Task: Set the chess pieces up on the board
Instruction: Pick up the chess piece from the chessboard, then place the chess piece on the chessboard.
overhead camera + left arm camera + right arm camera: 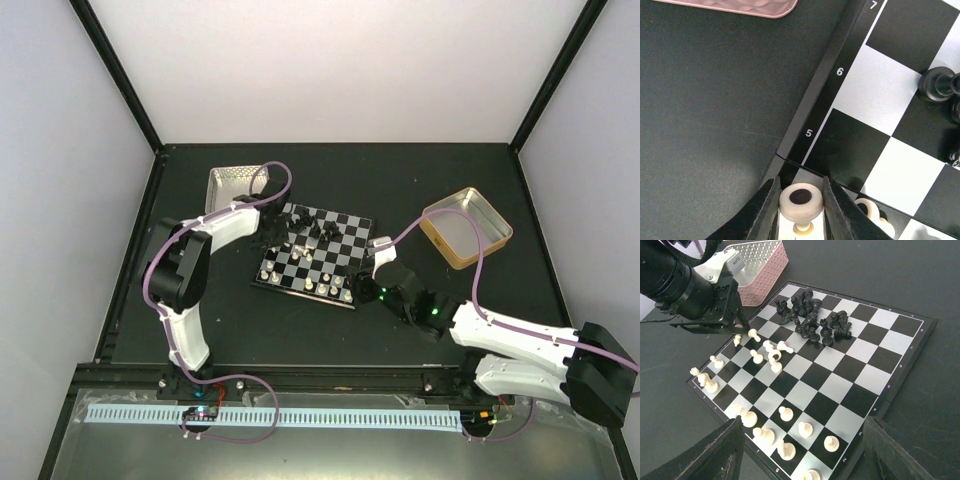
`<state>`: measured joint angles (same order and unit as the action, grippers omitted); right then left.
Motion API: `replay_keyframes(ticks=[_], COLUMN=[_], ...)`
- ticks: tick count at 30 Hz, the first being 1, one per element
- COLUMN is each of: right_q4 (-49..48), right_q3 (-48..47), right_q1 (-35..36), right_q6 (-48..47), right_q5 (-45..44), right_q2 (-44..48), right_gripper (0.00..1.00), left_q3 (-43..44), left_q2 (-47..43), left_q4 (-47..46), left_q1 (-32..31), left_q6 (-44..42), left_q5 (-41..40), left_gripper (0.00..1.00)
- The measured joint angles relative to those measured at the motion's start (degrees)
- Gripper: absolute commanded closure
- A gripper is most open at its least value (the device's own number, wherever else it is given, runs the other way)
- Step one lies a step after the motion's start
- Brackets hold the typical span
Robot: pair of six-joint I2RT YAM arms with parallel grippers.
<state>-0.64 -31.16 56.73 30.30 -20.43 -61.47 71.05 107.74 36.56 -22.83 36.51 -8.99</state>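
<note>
Left pincer (800, 200) clamped on cream piece (801, 197) | right pincer (802, 450) apart | risk: piece could topple on release, striking fallen cream pieces (774, 356) crowding the board (840, 385).

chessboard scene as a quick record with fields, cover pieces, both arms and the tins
board: chessboard lying flat
black: black pieces heaped on the far side, several toppled
white: white pieces partly upright along the near rows, others tipped over at the left
left arm: left gripper, jaws shut on a white piece by the edge label 5
right arm: right gripper, jaws open, empty, by the right edge
tins: pink tin off the far-left corner; gold tin off to the right
</note>
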Motion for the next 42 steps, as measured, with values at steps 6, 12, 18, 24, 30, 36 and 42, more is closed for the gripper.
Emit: replay_keyframes(ticks=[6,12,18,24,30,36,42], right_q4=[-0.2,-0.9,-4.2,-4.5,-6.0,-6.3,-5.7], right_q3=[0.0,0.0,-0.2,-5.9,-11.9,-20.8,-23.7], right_q1=[0.0,0.0,-0.2,-0.2,-0.2,-0.2,-0.2], right_q6=[0.0,-1.7,-5.2,-6.1,-4.4,-2.4,-0.2], right_q5=[0.0,2.1,11.4,17.7,22.3,24.0,23.6], right_q2=[0.0,0.5,0.9,-5.4,-11.9,-20.9,-25.1], right_gripper=[0.35,0.35,0.36,0.35,0.37,0.44,0.50], left_q3=[0.1,-2.5,-8.3,-15.5,-28.5,-36.2,-42.5], left_q2=[0.1,-2.9,-16.1,-28.7,-40.2,-44.8,-44.7], left_q4=[-0.2,-1.6,-4.2,-10.6,-21.4,-31.8,-43.1], left_q1=[0.0,0.0,0.3,0.7,0.7,1.4,2.4], left_q6=[-0.1,0.1,0.6,2.8,13.7,26.1,37.6], left_q5=[-0.4,0.0,4.9,16.5,28.7,36.1,41.8], left_gripper=[0.86,0.86,0.86,0.85,0.84,0.83,0.84])
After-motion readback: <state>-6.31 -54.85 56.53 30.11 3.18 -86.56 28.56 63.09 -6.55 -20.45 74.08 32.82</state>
